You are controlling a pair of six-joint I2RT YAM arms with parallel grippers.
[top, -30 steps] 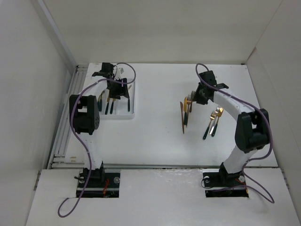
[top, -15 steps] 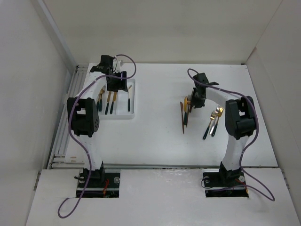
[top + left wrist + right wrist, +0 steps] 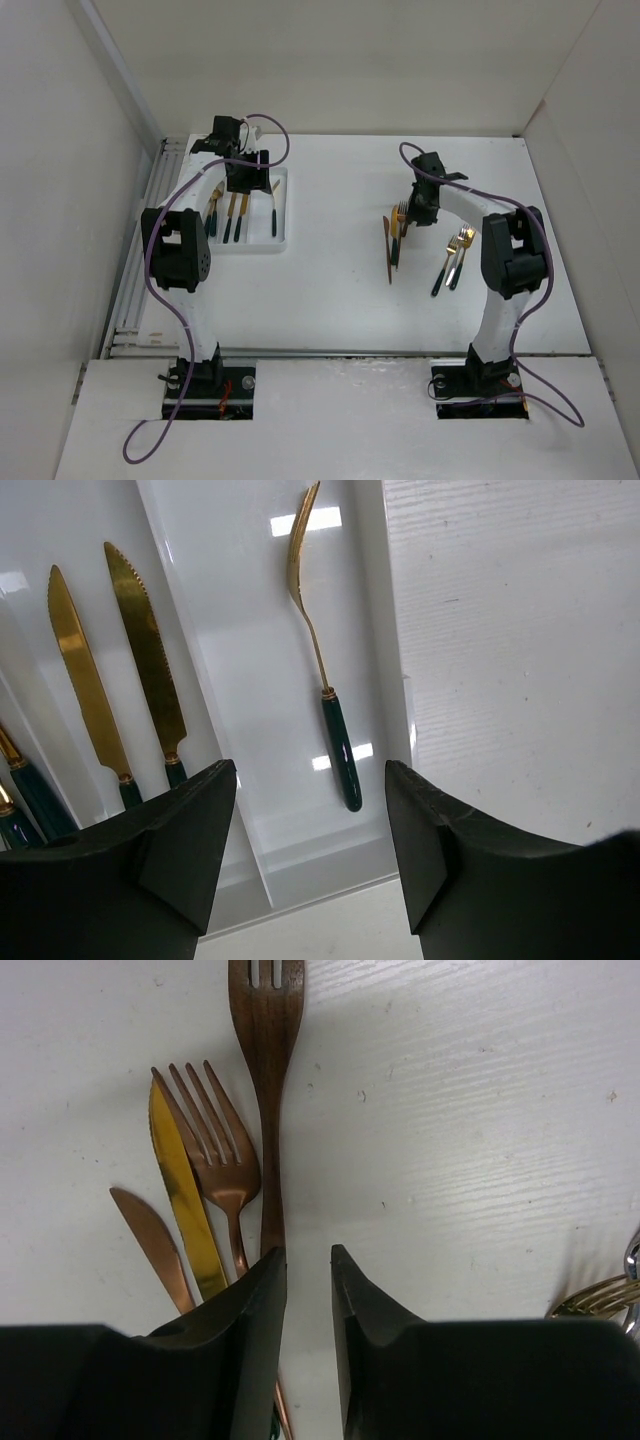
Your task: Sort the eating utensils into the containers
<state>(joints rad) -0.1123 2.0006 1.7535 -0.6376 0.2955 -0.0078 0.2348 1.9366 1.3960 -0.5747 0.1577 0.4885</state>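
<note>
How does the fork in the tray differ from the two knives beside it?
The fork lies alone in its compartment; the two knives share the neighbouring one. The fork's head is slim and curved; the knives' blades are broad and flat. Both have gold heads, dark green handles, and point the same way.

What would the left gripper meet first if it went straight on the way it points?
Probably the fork lying in the tray, its handle between the open jaws of the left gripper; depth is unclear.
</note>
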